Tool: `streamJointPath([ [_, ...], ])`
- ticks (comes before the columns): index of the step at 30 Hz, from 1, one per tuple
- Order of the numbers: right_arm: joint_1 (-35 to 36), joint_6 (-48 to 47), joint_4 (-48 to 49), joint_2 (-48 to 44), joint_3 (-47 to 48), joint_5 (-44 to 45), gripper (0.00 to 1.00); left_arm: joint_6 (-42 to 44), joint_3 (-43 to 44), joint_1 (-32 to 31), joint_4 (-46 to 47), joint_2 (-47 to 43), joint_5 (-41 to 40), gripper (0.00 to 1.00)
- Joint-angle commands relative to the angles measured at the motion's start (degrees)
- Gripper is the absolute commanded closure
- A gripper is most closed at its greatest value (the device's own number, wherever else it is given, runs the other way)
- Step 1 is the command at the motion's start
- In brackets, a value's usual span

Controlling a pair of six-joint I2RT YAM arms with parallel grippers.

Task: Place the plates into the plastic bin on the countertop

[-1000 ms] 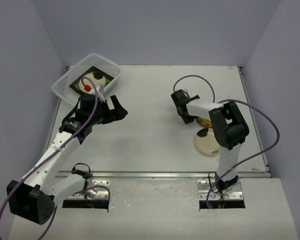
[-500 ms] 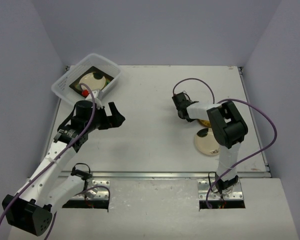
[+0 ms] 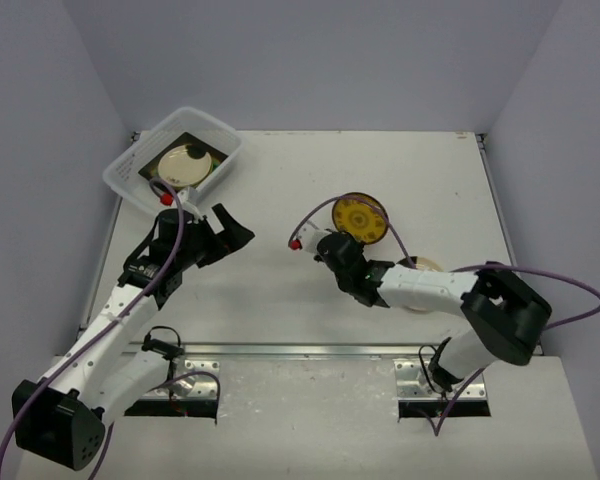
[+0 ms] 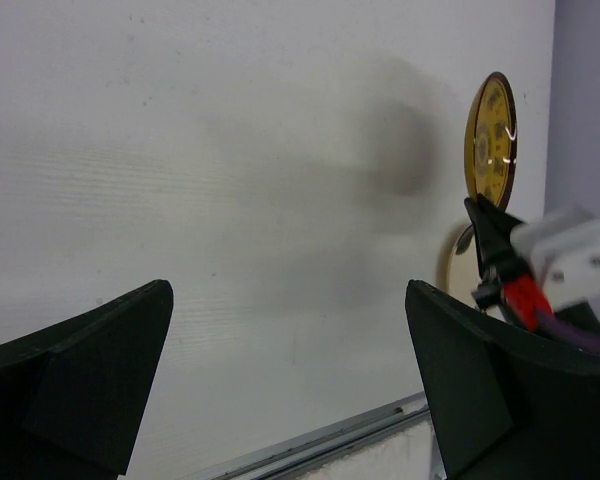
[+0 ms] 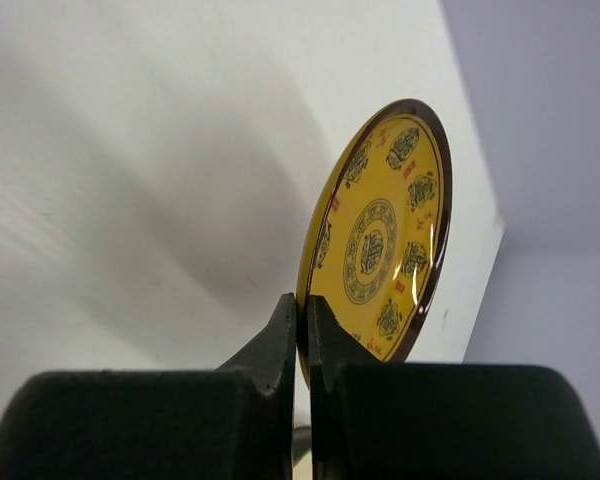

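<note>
Mustard plate (image 5: 375, 240) is face up, pinched by its rim in my right pincer (image 5: 302, 312), up off the countertop (image 3: 280, 290). My left pincer (image 4: 288, 295) gapes wide, holding nothing, near the plastic bin (image 3: 123, 170). That bin holds a cream round (image 3: 185, 163) on what looks like a dark square plate (image 3: 213, 158). Another cream plate (image 3: 427, 264) lies under my right arm.

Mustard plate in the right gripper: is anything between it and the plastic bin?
Nothing lies on the countertop between the mustard plate, pinched by the right gripper, and the plastic bin. The open left gripper hovers just on the near side of that line, beside the bin, so it could crowd the approach.
</note>
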Motion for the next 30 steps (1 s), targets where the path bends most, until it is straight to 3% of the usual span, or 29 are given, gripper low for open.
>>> streamJointPath([
  [1,12.2,-18.2,15.5,-9.2,-5.4,-5.0,1.00,-8.7,-0.2,0.5,10.1,3.2,7.6,0.00],
  [8,25.0,-22.7,10.9,-15.3,-4.2,-13.2,1.00,-9.8,-0.6,0.3,13.4,7.1,15.8,0.00],
  [12,27.6,-23.7,10.4,-15.8,-2.7,-14.1,1.00,-8.2,-2.5,0.3,12.7,7.0,16.6,0.01],
  [14,28.2,-23.9,10.4,-15.8,-2.2,-14.7,1.00,-7.7,-3.2,0.3,12.7,7.2,16.8,0.07],
  [16,28.6,-23.7,10.2,-15.9,-1.7,-16.3,1.00,-7.1,-3.7,0.3,13.4,7.6,18.3,0.32],
  [19,28.8,-23.8,10.6,-15.4,-0.7,-17.2,1.00,-6.2,-3.5,0.2,13.9,8.0,20.6,0.90],
  [20,28.8,-24.0,10.9,-15.2,-0.5,-17.1,1.00,-6.1,-3.3,0.3,13.9,7.8,21.0,1.00],
  [23,28.7,-22.9,11.5,-14.3,-0.3,-16.9,0.97,-5.2,-1.9,0.3,12.3,6.0,19.1,1.00],
  [26,27.0,-16.1,12.2,-15.9,-1.1,-16.3,0.25,-3.9,2.5,1.7,8.2,5.3,12.0,1.00],
  [27,26.1,-13.2,12.0,-16.8,-1.6,-16.1,0.06,-3.5,5.0,3.0,6.8,5.6,9.1,1.00],
  [28,25.1,-10.8,11.8,-17.0,-2.1,-15.8,0.01,-3.4,5.6,4.6,6.0,6.0,7.0,1.00],
  [30,21.4,-1.9,8.7,-18.8,-2.4,-12.4,0.01,-4.4,8.4,12.6,6.3,8.7,4.9,1.00],
])
